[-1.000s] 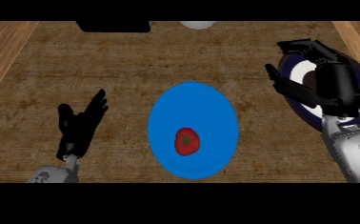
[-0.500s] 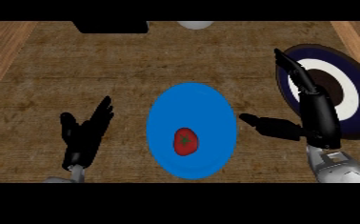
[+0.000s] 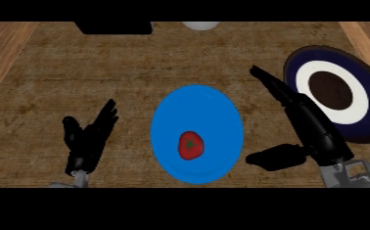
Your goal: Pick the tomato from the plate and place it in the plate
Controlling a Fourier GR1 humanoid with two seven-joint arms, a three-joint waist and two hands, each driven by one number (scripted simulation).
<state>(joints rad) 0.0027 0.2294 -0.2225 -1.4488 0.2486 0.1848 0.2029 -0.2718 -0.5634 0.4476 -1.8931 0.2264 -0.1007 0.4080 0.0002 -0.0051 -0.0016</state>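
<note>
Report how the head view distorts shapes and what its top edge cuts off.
Head view: the round blue plate looks taller than wide, the tomato on it too; the dark ringed plate is hidden in part by the right robot hand; a black object and a pale one are cropped at the top.

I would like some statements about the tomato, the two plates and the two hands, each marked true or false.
1. The tomato lies on the blue plate. True.
2. The right hand holds the tomato. False: its fingers are straight and it is beside the blue plate, apart from the tomato.
3. The dark blue and white plate is at the view's right. True.
4. The left hand rests on the blue plate. False: it is open, to the left of that plate.
5. The tomato is in the dark blue and white plate. False: it is on the blue plate.
</note>
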